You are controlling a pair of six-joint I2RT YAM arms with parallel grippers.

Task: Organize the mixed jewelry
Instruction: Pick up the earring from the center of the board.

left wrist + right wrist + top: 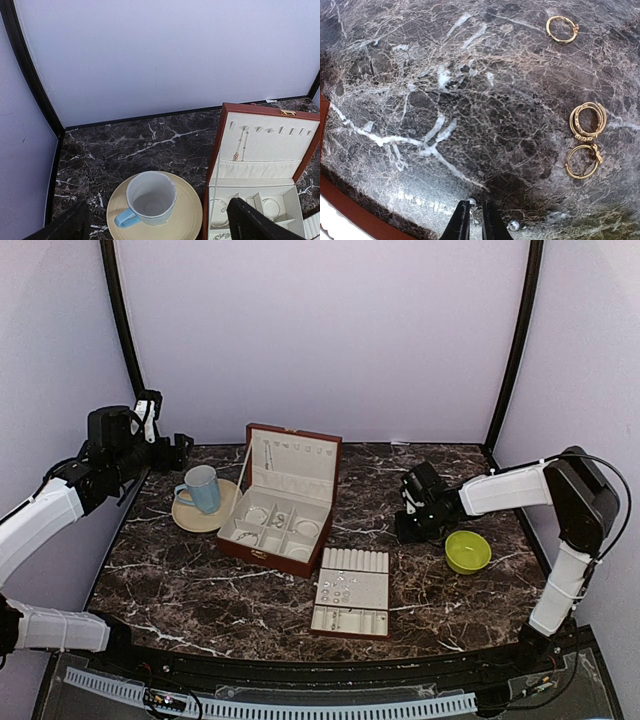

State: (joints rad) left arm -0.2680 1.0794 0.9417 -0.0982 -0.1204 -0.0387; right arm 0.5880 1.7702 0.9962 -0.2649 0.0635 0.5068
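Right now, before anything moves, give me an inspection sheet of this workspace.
Surface: dark veined marble table.
Job's things: gold rings loose on marble; open jewelry box and ring tray hold small pieces.
Clutter: blue mug on saucer; green bowl.
Grippers: left tool open, up beside the mug; right tool nearly closed at the marble, hold unclear.
Cables: black cable loops off right arm.
Surroundings: pale walls, black poles.

White-shelled left arm (45, 515) and right arm (505, 490) carry black joints and black cables.
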